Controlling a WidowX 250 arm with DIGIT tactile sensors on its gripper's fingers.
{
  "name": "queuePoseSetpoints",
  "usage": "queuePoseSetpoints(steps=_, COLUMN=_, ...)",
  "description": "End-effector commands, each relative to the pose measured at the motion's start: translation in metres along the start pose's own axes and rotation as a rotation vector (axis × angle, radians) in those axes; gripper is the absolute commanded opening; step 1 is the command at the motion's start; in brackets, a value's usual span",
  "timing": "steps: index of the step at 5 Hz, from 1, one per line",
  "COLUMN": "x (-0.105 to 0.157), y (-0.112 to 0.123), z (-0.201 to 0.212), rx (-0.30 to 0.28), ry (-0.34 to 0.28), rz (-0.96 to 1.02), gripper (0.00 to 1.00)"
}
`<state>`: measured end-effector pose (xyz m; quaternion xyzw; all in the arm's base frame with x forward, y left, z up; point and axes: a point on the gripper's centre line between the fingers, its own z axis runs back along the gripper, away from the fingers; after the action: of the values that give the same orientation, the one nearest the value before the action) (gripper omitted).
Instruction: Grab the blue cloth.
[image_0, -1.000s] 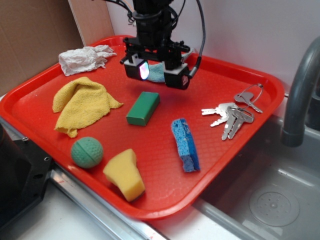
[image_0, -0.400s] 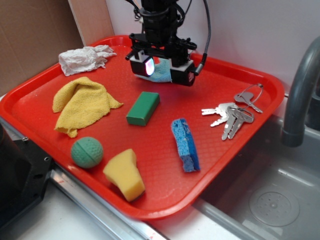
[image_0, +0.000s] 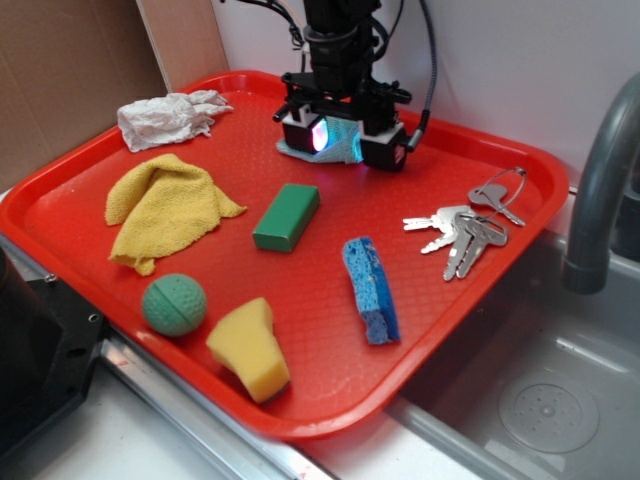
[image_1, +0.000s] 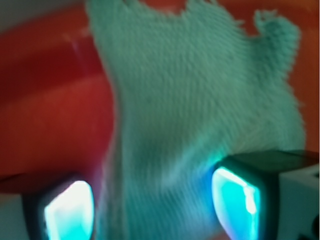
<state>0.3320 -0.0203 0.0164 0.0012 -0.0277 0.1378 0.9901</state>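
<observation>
Gripper (image_0: 342, 140) is sitting low at the far side of the red tray (image_0: 500, 250), its two lit fingertip pads (image_1: 67, 210) spread apart with the blue cloth (image_0: 343, 147) lying between them; in the wrist view the blue cloth (image_1: 200, 110) is filling the gap and the pads are standing at either side of it, not pressing it together, so the jaws are reading as open around the cloth rather than closed on it. Whether the pads are touching the tray floor cannot be told. Going by size among the other items: the grey faucet (image_0: 600, 190) is rising well off to the gripper's right, outside the tray over the sink (image_0: 540, 400). The yellow cloth (image_0: 165, 208) is lying crumpled well to the left and nearer the camera. The white rag (image_0: 165, 117) is lying to the left at about the gripper's depth. The yellow sponge (image_0: 248, 348) is sitting far in front, near the tray's front edge. The blue sponge (image_0: 370, 288) is lying in front and slightly right. The keys (image_0: 465, 225) are lying to the right. The green block (image_0: 286, 216) is sitting just in front, slightly left. The green ball (image_0: 174, 304) is resting in front, well left.
</observation>
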Motion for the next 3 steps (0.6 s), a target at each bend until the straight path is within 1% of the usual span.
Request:
queuePoseSetpoints(steps=1, x=0.008, y=0.011, z=0.005, rx=0.01, ry=0.003, rz=0.05, gripper=0.0)
queuePoseSetpoints(steps=2, x=-0.013, y=0.035, z=0.022, rx=-0.011, ry=0.035, rz=0.132, gripper=0.0)
queuePoseSetpoints(steps=3, x=-0.048, y=0.048, z=0.045, rx=-0.066, ry=0.009, rz=0.153, gripper=0.0)
